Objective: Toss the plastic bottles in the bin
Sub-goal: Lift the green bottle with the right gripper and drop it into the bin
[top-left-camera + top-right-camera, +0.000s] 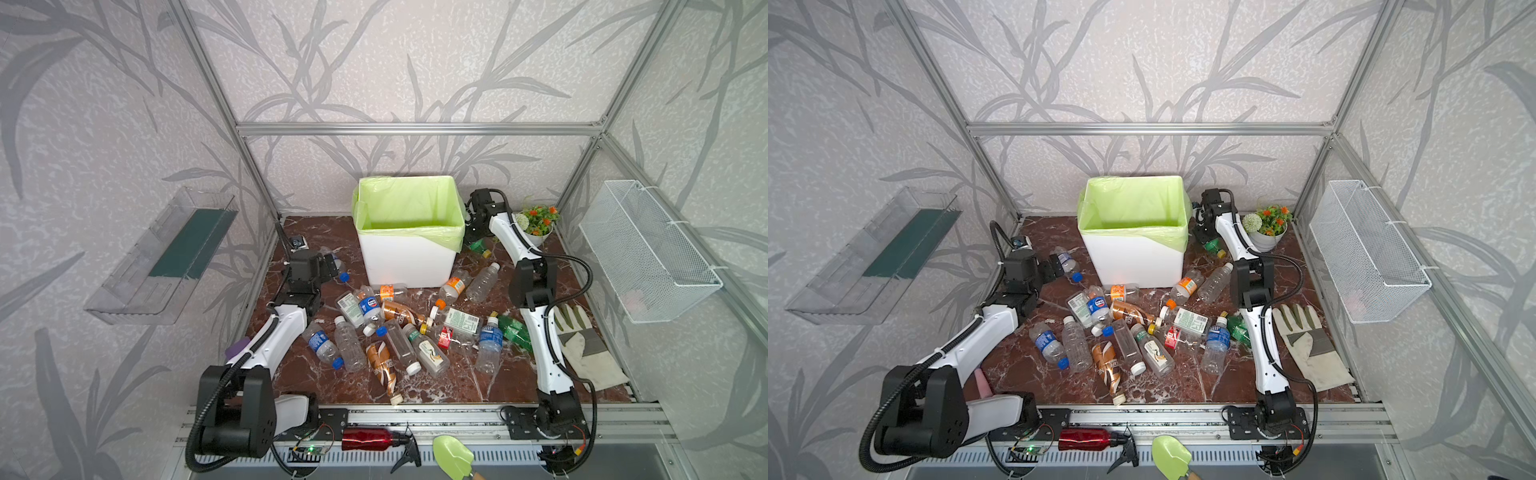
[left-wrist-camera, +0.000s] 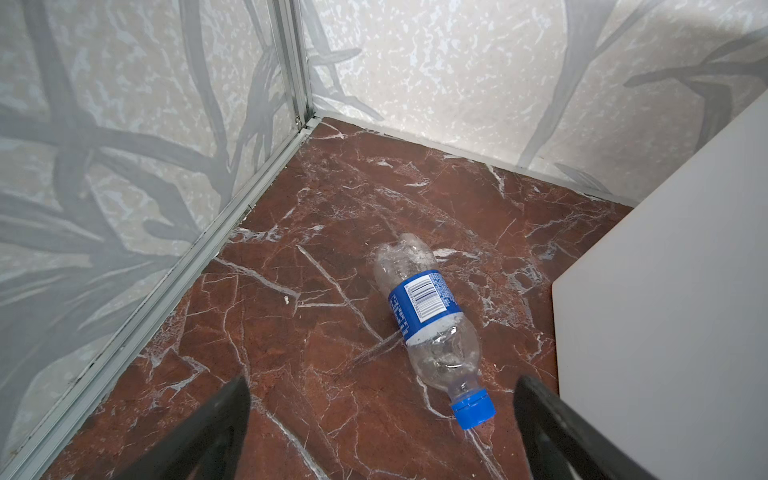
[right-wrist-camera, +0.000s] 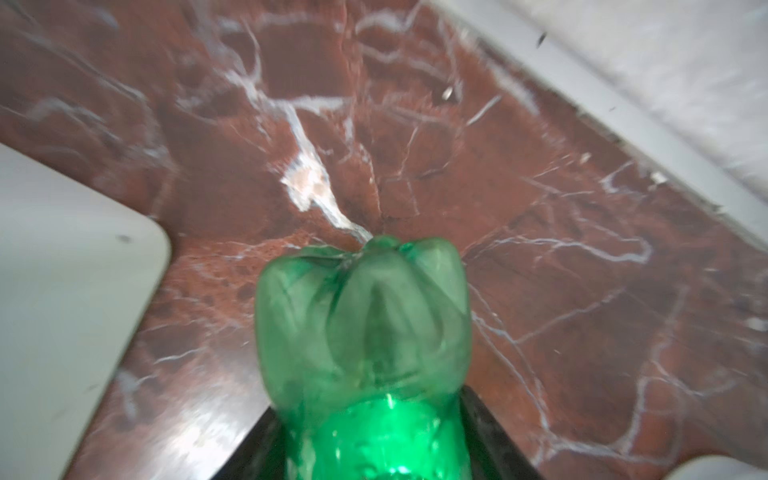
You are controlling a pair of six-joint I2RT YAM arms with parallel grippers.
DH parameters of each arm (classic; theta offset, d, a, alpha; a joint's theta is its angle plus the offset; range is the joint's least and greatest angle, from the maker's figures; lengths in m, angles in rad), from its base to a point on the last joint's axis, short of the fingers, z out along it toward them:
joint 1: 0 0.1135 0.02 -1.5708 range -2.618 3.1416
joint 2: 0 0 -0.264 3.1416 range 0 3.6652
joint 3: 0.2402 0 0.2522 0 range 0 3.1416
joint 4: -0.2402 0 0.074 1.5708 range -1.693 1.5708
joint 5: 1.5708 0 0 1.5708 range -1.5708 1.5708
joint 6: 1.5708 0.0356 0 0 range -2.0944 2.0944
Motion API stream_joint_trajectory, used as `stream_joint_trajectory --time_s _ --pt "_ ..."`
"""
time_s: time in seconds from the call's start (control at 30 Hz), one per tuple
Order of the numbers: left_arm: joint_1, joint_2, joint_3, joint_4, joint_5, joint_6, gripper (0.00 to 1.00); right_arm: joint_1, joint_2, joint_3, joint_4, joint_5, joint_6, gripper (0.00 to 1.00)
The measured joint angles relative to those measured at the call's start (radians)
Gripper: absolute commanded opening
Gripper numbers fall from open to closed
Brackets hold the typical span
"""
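Note:
The bin (image 1: 409, 259) (image 1: 1133, 266) is a white tub with a light green bag over its rim, standing at the back middle. Plastic bottles (image 1: 395, 328) (image 1: 1125, 332) lie scattered in front of it. My left gripper (image 2: 382, 415) (image 1: 332, 266) is open, left of the bin. It hovers over a clear blue-labelled bottle (image 2: 428, 316) (image 1: 1067, 262) whose blue cap lies between the fingers. My right gripper (image 3: 370, 424) (image 1: 476, 237) is low beside the bin's right wall. It is shut on a green bottle (image 3: 365, 324) (image 1: 480, 247) whose base points away from the camera.
A flower pot (image 1: 536, 224) stands just right of the right gripper. A work glove (image 1: 582, 345) lies by the right arm. A red metallic bottle (image 1: 368, 439) and a green trowel (image 1: 453, 455) lie on the front rail. A wire basket (image 1: 648, 249) and a clear tray (image 1: 162, 257) hang on the side walls.

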Motion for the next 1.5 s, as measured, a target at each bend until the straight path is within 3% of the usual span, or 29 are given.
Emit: stream_joint_trajectory --time_s 0.33,0.43,0.6,0.9,1.03,1.13,1.3,1.37,1.47,1.5 --pt "0.000 0.000 0.000 -0.005 -0.002 -0.025 0.99 -0.007 -0.477 -0.164 0.117 -0.009 0.079 0.42" --pt "0.000 0.000 0.000 -0.016 -0.007 -0.039 0.99 -0.013 -0.673 -0.316 0.247 -0.006 0.114 0.44" --pt "0.001 0.000 0.000 -0.032 -0.019 -0.057 0.99 -0.034 -1.067 -0.780 0.634 -0.011 0.208 0.47" --pt "0.005 0.000 0.000 -0.051 -0.021 -0.071 0.99 -0.053 -1.360 -0.953 0.956 -0.087 0.355 0.49" --pt "0.006 0.002 0.000 -0.053 -0.016 -0.085 0.99 -0.033 -1.377 -0.924 1.020 -0.150 0.423 0.48" --pt "0.006 0.003 0.002 -0.070 -0.011 -0.090 0.99 0.041 -1.315 -0.874 1.019 -0.181 0.437 0.48" --pt "0.006 0.011 0.037 -0.114 -0.005 -0.096 0.99 0.241 -1.030 -0.663 0.864 -0.212 0.341 0.51" --pt "0.006 0.011 0.059 -0.135 -0.005 -0.096 0.99 0.288 -0.894 -0.621 0.772 -0.218 0.312 0.70" --pt "0.006 0.011 0.089 -0.170 -0.011 -0.093 0.99 0.309 -0.807 -0.644 0.645 -0.204 0.282 0.87" --pt "0.006 0.011 0.098 -0.181 -0.017 -0.092 0.99 0.308 -0.804 -0.644 0.602 -0.187 0.270 1.00"
